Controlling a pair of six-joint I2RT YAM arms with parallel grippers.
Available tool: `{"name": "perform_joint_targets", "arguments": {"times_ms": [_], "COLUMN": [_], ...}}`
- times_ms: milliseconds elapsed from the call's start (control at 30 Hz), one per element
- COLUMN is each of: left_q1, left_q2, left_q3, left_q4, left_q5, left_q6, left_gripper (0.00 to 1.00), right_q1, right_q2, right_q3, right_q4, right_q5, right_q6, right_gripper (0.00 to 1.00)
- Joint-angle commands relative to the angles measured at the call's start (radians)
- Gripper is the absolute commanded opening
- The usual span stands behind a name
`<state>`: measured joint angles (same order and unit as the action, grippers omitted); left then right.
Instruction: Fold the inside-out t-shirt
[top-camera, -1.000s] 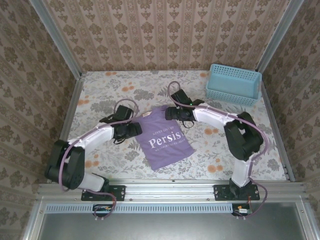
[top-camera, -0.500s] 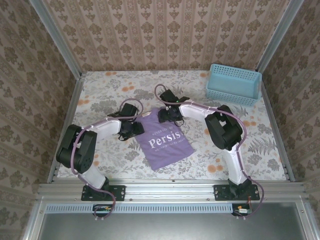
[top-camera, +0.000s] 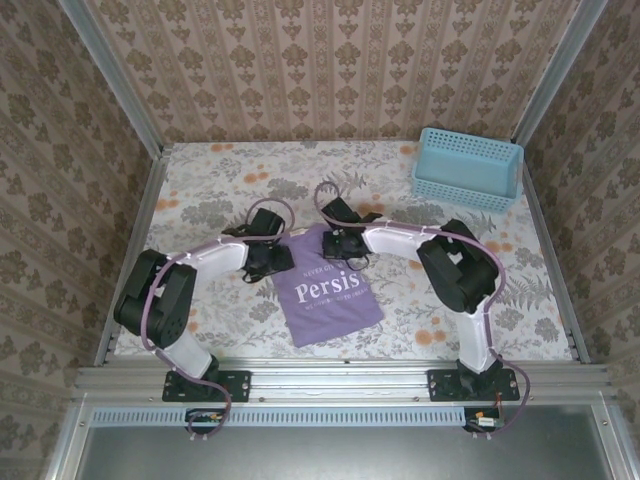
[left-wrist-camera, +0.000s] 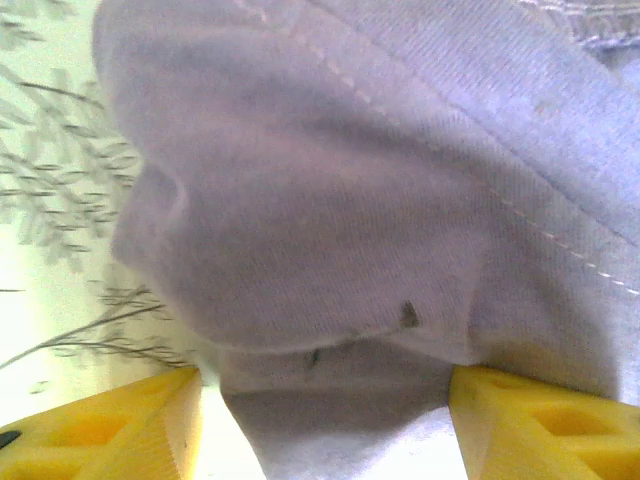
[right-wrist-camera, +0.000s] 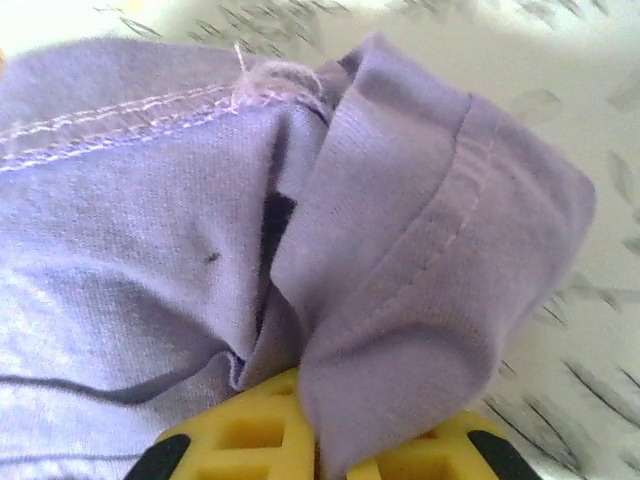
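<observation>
The soft, floppy inside-out t-shirt (top-camera: 328, 290) lies on the desk (top-camera: 220, 200) (light, easy to bunch), best held by its far corners, where the right hand (right-wrist-camera: 325, 440) pinches cloth tight and the left hand (left-wrist-camera: 325, 400) seems open around a fold.

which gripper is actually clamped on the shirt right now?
The right gripper: its yellow fingers are pinched together on a fold of the t-shirt. The left gripper has its fingers wide apart, with cloth between them.
</observation>
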<state>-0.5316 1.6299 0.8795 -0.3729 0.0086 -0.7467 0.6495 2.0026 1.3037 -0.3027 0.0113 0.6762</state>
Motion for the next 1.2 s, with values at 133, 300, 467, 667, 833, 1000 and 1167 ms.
{"name": "perform_joint_targets", "arguments": {"times_ms": [133,300,467,667,833,1000,1167], "left_q1": [-0.082,-0.148,-0.175,-0.188,-0.183,-0.138,-0.056], "left_q2": [0.095,0.151,0.227,0.298,0.276,0.138,-0.048], "left_q3": [0.056,0.129,0.221,0.254,0.237,0.14,0.049], "left_q4": [0.171,0.15,0.064,0.056,0.078,0.133,0.183], "left_q5": [0.177,0.151,0.108,0.107,0.107,0.097,0.098], "left_q6": [-0.052,-0.041,-0.029,-0.034,-0.026,-0.018,0.047], "left_gripper": [0.68,0.65,0.64,0.53,0.28,0.09,0.0], "right_q1": [-0.047,-0.042,-0.042,-0.042,-0.046,-0.075,-0.116], "right_q2": [-0.044,-0.052,-0.061,-0.073,-0.101,-0.161,-0.245], "right_q3": [-0.163,-0.217,-0.271,-0.295,-0.309,-0.345,-0.34], "right_q4": [0.086,0.121,0.159,0.17,0.171,0.193,0.209], "right_q5": [-0.02,-0.011,-0.002,0.008,0.019,0.009,-0.018], "right_q6": [0.148,0.183,0.226,0.237,0.238,0.214,0.12], "right_gripper": [0.05,0.03,0.01,0.0,0.0,0.0,0.0]}}
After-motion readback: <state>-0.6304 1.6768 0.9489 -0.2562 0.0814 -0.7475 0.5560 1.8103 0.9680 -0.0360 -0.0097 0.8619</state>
